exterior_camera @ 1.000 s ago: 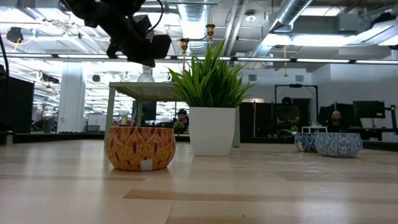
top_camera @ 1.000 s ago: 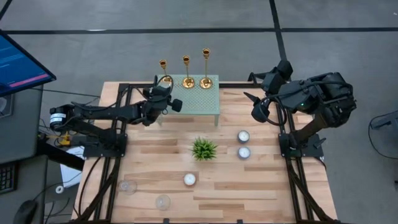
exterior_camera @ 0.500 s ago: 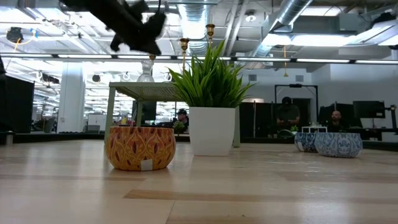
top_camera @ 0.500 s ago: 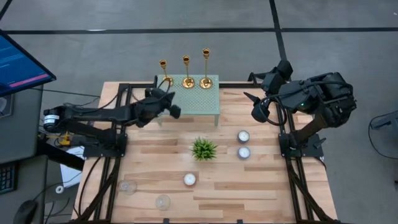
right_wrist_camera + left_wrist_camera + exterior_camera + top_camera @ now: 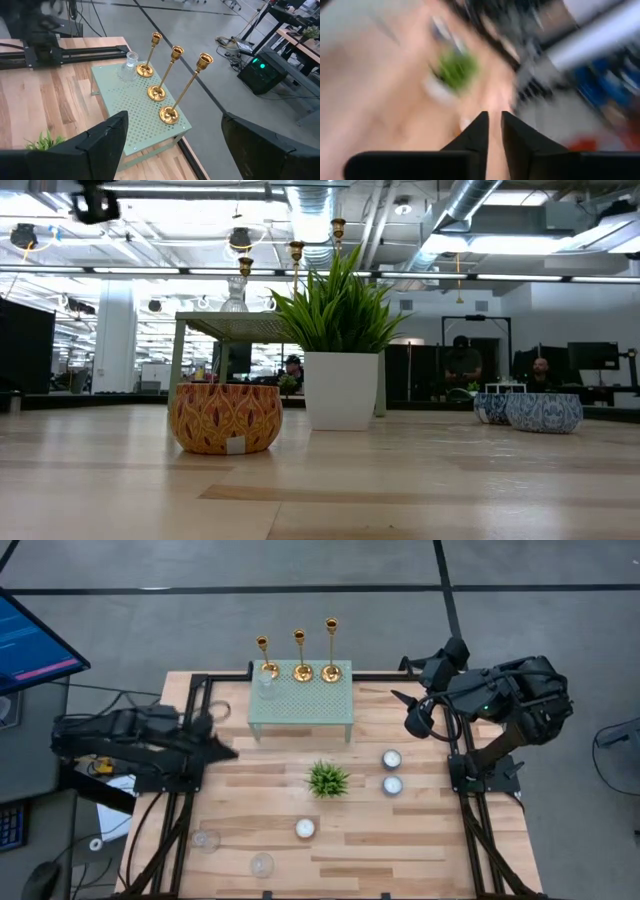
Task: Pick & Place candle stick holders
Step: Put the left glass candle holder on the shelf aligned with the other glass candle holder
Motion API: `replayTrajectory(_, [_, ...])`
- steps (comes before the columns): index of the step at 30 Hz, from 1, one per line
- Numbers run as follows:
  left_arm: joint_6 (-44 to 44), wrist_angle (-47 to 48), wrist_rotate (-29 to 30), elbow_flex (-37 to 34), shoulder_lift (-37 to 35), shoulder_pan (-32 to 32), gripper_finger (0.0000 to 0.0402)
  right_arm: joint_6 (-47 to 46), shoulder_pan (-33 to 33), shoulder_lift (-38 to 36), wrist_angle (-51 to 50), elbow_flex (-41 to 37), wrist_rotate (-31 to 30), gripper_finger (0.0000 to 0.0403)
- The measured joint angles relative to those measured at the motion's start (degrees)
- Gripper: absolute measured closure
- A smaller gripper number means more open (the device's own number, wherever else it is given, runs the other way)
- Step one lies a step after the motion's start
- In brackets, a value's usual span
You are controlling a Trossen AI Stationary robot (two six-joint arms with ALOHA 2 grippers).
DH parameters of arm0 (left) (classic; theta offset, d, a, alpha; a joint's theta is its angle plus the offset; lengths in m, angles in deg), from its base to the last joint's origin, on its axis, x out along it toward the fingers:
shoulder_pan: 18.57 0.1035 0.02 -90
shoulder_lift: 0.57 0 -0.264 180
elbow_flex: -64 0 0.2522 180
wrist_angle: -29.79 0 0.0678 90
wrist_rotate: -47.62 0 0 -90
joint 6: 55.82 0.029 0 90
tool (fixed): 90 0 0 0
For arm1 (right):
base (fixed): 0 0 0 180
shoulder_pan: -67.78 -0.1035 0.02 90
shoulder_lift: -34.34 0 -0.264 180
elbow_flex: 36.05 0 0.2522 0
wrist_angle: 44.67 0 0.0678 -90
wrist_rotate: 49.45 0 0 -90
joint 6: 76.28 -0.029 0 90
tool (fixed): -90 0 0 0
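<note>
The left gripper (image 5: 494, 114) is hanging over the table's left side, well apart from the stand (image 5: 300, 708). Its jaws are standing only a slit apart and holding nothing. If it is going in for a holder next, that slit is looking too narrow to slip around a stem cleanly, so a fingertip could be knocking the piece over rather than clasping it.

On the stand, a glass cup (image 5: 266, 690) is sitting just beside the left holder (image 5: 265, 667). A reach from the left risks brushing the glass first and pushing it into that base, or off the edge.

The middle holder (image 5: 301, 670) and right holder (image 5: 331, 670) are standing upright in the same row along the stand's far edge, near one another. These are slim and top-heavy on small bases, so tipping one could be toppling its neighbour, and anything falling backward is going off the table. The shiny thin stems are also likely to be slipping or swinging in a loose grip.

The right gripper (image 5: 172, 120) is hovering right of the stand, jaws spread wide and empty. If both arms are closing on the row together, they could be colliding over it.
</note>
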Motion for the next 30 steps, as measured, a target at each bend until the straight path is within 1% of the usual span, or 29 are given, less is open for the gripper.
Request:
replayTrajectory(3, [-4.3, 5.3, -10.8, -0.2, 1.8, -3.2, 0.0319, 0.0, 0.0, 0.0, 0.0, 0.0, 0.0, 0.0092])
replayTrajectory(6, [-6.5, 7.7, -17.8, -0.2, 4.3, -6.1, 0.0300, -0.2, 0.0, 0.0, 0.0, 0.0, 0.0, 0.0092])
replayTrajectory(9, [-6.9, 7.6, -20.6, -0.2, 7.0, -8.6, 0.0297, -1.0, 0.0, 0.0, 0.0, 0.0, 0.1, 0.0092])
replayTrajectory(13, [-9.0, 8.0, -23.9, 0.3, 11.2, -11.4, 0.0312, -2.2, 0.0, 0.0, 0.0, 0.0, 0.3, 0.0092])
replayTrajectory(15, [-10.5, 9.2, -23.9, 2.0, 13.2, -13.4, 0.0327, -2.4, 0.0, 0.0, 0.0, 0.0, 0.6, 0.0092])
replayTrajectory(17, [-11.2, 12.4, -23.3, 4.9, 15.2, -15.6, 0.0353, -2.5, 0.0, 0.0, 0.0, 0.0, 1.5, 0.0092])
replayTrajectory(19, [-11.3, 16.1, -21.5, 8.2, 17.4, -18.1, 0.0384, -2.5, 0.0, 0.0, 0.0, 0.0, 1.8, 0.0092])
replayTrajectory(20, [-11.3, 18.4, -19.8, 9.8, 18.3, -19.2, 0.0392, -2.5, 0.0, 0.0, 0.0, 0.0, 1.9, 0.0092])
replayTrajectory(22, [-11.7, 22.4, -15.6, 12.6, 20.1, -21.7, 0.0397, -2.5, 0.0, 0.0, 0.0, 0.0, 1.9, 0.0092])
replayTrajectory(24, [-12.6, 24.2, -13.4, 14.0, 21.5, -24.2, 0.0399, -2.5, 0.0, 0.0, 0.0, 0.0, 2.0, 0.0092])
replayTrajectory(27, [-15.4, 24.6, -13.6, 14.4, 23.4, -27.0, 0.0398, -2.2, 0.0, 0.0, 0.0, 0.0, 2.0, 0.0092])
replayTrajectory(30, [-17.8, 24.6, -15.3, 14.4, 24.6, -29.5, 0.0398, -1.9, 0.0, 0.0, 0.0, 0.0, 2.0, 0.0092])
